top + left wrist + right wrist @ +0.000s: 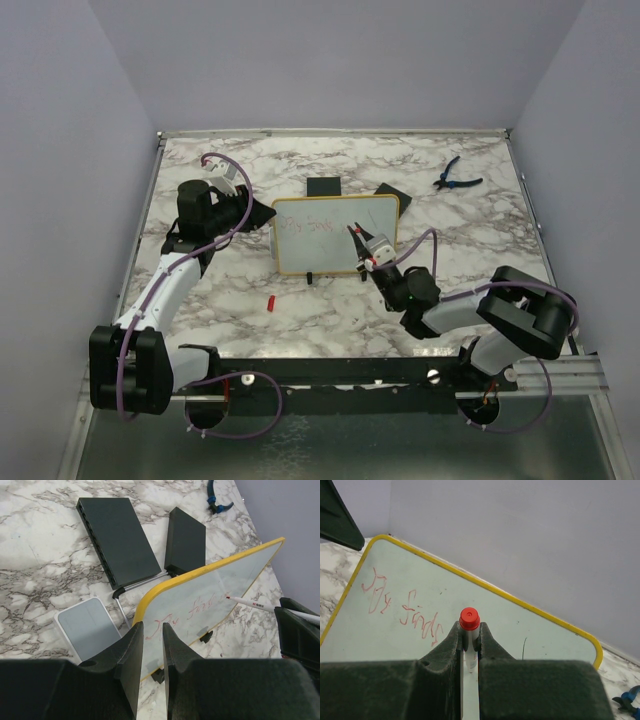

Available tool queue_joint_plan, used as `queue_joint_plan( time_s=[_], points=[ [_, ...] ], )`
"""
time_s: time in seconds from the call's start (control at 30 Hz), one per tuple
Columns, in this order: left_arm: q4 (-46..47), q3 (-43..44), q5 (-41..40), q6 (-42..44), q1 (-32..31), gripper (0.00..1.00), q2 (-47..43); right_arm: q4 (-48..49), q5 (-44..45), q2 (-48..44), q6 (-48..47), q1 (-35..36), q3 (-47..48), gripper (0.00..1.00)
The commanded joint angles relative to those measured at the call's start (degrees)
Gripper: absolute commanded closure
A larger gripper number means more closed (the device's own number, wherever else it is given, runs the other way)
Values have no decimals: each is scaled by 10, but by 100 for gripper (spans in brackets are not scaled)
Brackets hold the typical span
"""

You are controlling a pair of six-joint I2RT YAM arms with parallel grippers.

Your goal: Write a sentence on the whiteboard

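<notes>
Small whiteboard (340, 255), thin yellow rounded frame, propped near-upright on black feet mid-counter. Across its left part, the sentence (420, 617): faint red scribble.

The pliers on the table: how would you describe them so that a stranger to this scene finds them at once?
Start at the marble table and find the yellow-framed whiteboard standing near its middle. Behind it, toward the far right corner, the pliers lie alone on the marble. Unlike the two flat black boxes nearby, they have blue handles.

Only the right jaws clamped; left arm (165, 285), right arm (455, 310) outstretched.
</notes>
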Motion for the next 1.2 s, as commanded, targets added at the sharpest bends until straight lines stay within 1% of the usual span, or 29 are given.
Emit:
queue_joint_plan(
  time_s=[0.0,0.67,1.17],
  points=[
    [6,-5,1,9,-4,77,-6,121,23,-7,-3,-5,-9,99],
    [6,-6,1,8,-4,77,-9,121,26,-3,-45,-5,21,99],
    [6,-6,1,9,-3,77,-10,121,26,-1,-37,-6,19,99]
  ],
)
